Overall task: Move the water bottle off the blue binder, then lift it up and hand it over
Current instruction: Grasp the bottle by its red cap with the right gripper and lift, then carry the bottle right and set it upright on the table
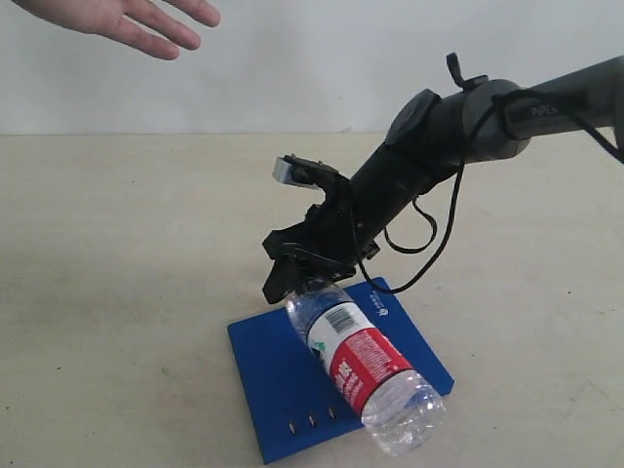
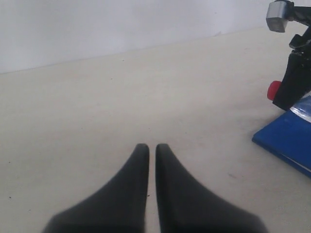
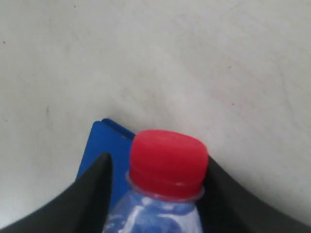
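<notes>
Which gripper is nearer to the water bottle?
Right. The right gripper has its jaws either side of the water bottle neck, under the red cap, over the blue binder. The left gripper sits apart over the table, jaws together.

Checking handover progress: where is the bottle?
Lower middle of the exterior view, the water bottle lies tilted over the blue binder, neck in the right end effector.
</notes>
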`<state>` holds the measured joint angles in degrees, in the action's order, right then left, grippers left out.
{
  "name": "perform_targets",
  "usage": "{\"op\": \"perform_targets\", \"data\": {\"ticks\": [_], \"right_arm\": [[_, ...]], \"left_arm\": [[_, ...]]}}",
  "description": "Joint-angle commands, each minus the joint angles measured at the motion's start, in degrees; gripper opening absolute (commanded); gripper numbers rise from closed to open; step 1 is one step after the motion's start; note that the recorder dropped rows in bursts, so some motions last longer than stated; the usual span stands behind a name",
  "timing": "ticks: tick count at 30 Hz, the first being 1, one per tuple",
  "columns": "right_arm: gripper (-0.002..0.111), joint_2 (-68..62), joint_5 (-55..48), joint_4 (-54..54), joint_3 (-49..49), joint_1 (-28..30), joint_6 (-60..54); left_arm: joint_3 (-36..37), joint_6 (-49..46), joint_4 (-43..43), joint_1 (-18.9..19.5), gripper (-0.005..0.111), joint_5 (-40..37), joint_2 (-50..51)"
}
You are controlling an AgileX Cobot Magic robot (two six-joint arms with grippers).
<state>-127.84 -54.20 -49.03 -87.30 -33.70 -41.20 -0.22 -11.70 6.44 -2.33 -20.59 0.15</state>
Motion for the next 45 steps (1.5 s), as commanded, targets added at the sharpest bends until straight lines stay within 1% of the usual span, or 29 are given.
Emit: {"op": "perform_targets", "data": {"ticks": [1, 6, 8, 10, 12, 15, 19, 21, 22, 24, 26, 29, 30, 31, 34, 35, 36, 37, 45], "right_arm": [[0.0, 4.7, 0.5, 8.8, -0.3, 3.0, 0.1], [0.0, 12.8, 7.9, 20.1, -0.3, 9.9, 6.5], [0.0, 15.9, 11.4, 22.9, -0.3, 13.0, 7.7], [0.0, 18.9, 15.3, 24.1, -0.3, 16.3, 5.9], [0.0, 21.2, 18.6, 24.1, -0.3, 19.2, 1.7], [0.0, 23.3, 24.1, 24.0, -0.3, 22.4, -2.6], [0.0, 23.7, 25.7, 23.9, -0.2, 25.4, -3.1], [0.0, 23.7, 25.9, 23.9, 1.7, 27.1, -3.1], [0.0, 23.7, 27.8, 23.9, 4.0, 28.1, -0.9], [0.0, 23.7, 30.5, 23.9, 6.2, 28.6, 1.3], [0.0, 23.7, 32.2, 24.0, 7.9, 28.6, 1.1], [0.0, 23.7, 31.8, 24.1, 8.8, 28.6, 0.3], [0.002, 23.7, 31.5, 24.1, 8.8, 28.6, 0.3], [0.007, 23.7, 31.5, 24.1, 8.8, 28.6, 0.3], [0.041, 23.8, 31.5, 24.1, 8.8, 28.6, 0.2], [0.051, 23.9, 31.5, 24.1, 8.8, 28.6, 0.2], [0.058, 24.1, 31.6, 23.9, 8.8, 28.6, 0.2], [0.061, 24.6, 31.7, 23.9, 8.8, 28.6, 0.2], [0.061, 29.4, 34.7, 23.8, 8.8, 28.6, 0.2]], "left_arm": [[0.2, 0.1, 0.0, -0.2, 0.005, 0.0, -0.2], [0.2, 0.1, 0.0, -0.2, 0.005, 0.0, -0.2], [0.2, 0.1, 0.0, -0.2, 0.005, 0.0, -0.2], [0.2, 0.1, 0.0, -0.2, 0.005, 0.0, -0.2], [0.2, 0.1, 0.0, -0.2, 0.005, 0.0, -0.2], [0.2, 0.1, 0.0, -0.2, 0.005, 0.0, -0.2], [0.2, 0.1, 0.0, -0.2, 0.005, 0.0, -0.2], [0.2, 0.1, 0.0, -0.2, 0.005, 0.0, -0.2], [0.2, 0.1, 0.0, -0.2, 0.005, 0.0, -0.2], [0.2, 0.1, 0.0, -0.2, 0.005, 0.0, -0.2], [0.2, 0.1, 0.0, -0.2, 0.005, 0.0, -0.2], [0.2, 0.1, 0.0, -0.2, 0.005, 0.0, -0.2], [0.2, 0.1, 0.0, -0.2, 0.005, 0.0, -0.2], [0.2, 0.1, 0.0, -0.2, 0.005, 0.0, -0.2], [0.2, 0.1, 0.0, -0.2, 0.005, 0.0, -0.2], [0.2, 0.1, 0.0, -0.2, 0.005, 0.0, -0.2], [0.2, 0.1, 0.0, -0.2, 0.005, 0.0, -0.2], [0.2, 0.1, 0.0, -0.2, 0.005, 0.0, -0.2], [0.2, 0.1, 0.1, -0.2, 0.005, 0.0, -0.2]]}}
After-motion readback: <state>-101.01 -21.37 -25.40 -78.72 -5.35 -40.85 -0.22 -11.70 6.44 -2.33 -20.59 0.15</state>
